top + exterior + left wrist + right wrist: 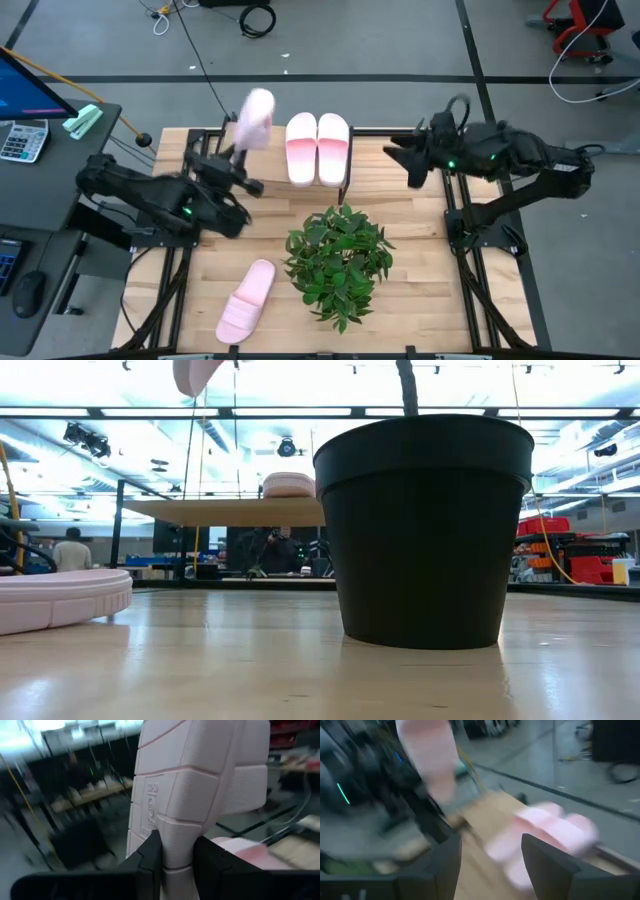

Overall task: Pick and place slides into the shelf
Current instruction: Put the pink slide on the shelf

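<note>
My left gripper (241, 150) is shut on a pale pink slide (256, 117), raised above the left part of the shelf (275, 166). The slide also shows at the top of the low view (197, 372). Two slides (302, 148) (333, 148) lie side by side, soles down, on the shelf's right part. Another slide (246, 300) lies on the table at the near left. My right gripper (395, 155) is open and empty, in the air just right of the shelf. My left gripper pinches one end of the slide's sole (176, 851) between its two fingers (151, 856). The slide stands out beyond the fingers, its strap (245, 785) to one side. It is lifted clear of shelf and table, steeply tilted, free end toward the far edge.
A potted green plant (338, 260) in a black pot (425, 530) stands mid-table in front of the shelf. A desk with a calculator (22, 138) stands at the left. People show far off in the room (72, 550). Bare tabletop lies at the right (420, 290).
</note>
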Tool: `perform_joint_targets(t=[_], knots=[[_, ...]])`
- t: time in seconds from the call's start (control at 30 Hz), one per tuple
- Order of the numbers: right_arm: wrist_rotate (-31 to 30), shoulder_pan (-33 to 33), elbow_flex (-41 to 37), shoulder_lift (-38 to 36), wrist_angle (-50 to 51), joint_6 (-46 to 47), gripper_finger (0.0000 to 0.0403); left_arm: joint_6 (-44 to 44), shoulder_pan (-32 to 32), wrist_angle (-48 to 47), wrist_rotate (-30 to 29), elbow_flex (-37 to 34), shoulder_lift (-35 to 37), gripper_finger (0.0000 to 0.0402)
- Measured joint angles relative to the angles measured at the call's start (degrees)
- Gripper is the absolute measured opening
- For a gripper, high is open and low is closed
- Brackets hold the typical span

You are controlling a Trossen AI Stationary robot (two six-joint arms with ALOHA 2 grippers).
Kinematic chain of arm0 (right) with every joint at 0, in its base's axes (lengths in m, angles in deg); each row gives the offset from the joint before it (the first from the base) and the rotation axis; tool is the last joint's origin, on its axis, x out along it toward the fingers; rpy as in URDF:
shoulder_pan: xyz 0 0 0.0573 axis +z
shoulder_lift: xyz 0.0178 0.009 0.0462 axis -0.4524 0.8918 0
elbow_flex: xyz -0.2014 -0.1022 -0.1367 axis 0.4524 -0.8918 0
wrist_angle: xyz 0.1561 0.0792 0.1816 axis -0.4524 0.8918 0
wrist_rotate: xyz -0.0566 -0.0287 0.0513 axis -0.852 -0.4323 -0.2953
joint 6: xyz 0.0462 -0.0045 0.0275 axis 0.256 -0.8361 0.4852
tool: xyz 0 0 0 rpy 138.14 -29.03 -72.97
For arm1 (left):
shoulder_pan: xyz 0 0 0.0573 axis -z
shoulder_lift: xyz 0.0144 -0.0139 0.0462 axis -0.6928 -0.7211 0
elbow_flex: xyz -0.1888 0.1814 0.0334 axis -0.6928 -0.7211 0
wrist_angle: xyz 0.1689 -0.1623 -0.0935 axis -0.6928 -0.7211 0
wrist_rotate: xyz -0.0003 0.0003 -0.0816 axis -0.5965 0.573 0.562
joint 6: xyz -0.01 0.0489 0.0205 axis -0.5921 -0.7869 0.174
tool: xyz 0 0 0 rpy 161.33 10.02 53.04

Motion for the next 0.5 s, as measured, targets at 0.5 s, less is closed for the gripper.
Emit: perform_joint_targets(t=[0.5], knots=[[32.7,-14.1,0.0,7.0,-25.8,19.6,0.0213,-38.1,-2.9,14.5,-0.9,0.0,-9.6,0.0081]])
